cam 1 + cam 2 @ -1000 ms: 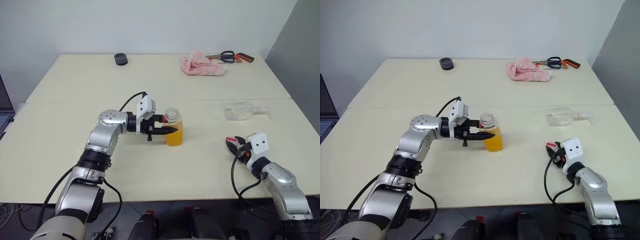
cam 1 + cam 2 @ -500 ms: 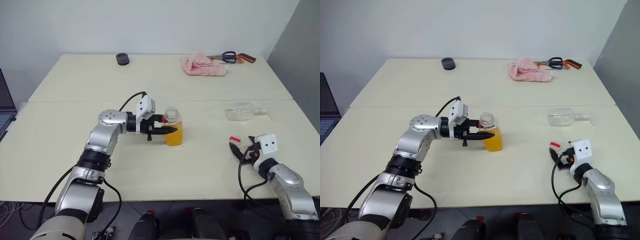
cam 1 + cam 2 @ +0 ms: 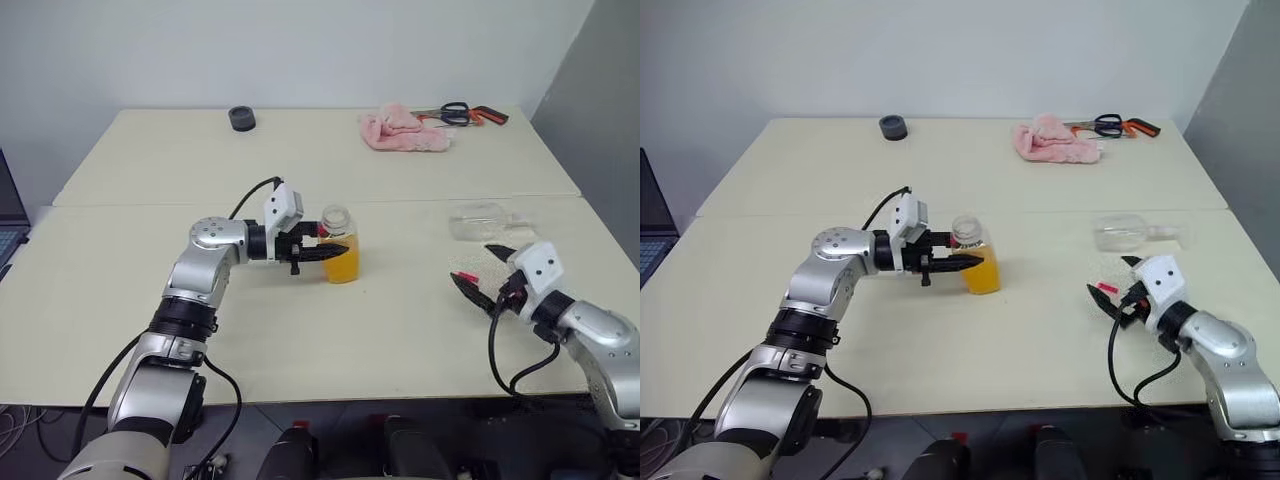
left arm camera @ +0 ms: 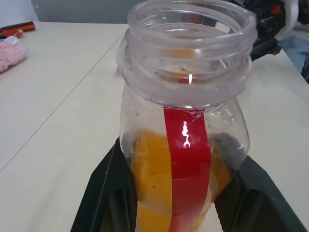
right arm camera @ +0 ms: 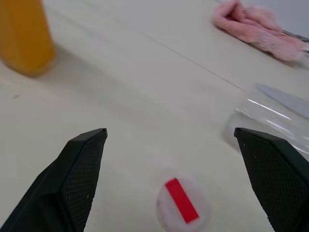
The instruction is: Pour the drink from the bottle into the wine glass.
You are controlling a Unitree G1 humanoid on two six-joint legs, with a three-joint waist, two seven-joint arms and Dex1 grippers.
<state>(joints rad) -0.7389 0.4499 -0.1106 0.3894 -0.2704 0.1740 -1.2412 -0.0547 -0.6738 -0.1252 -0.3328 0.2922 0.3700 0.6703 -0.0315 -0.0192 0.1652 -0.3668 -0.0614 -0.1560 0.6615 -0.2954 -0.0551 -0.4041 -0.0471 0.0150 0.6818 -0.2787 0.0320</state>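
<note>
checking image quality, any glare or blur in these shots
Left wrist view: a small bright glare spot on the bottle's red stripe, its rim slightly soft. Right wrist view: the pink cloth and the lying glass look blurred; the cap is soft too.

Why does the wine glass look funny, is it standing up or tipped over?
Tipped over: the wine glass lies on its side on the table.

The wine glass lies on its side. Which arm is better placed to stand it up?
The right. Its open end effector is free and close to the wine glass, which lies on the table. The left end effector is shut on the uncapped bottle.
</note>
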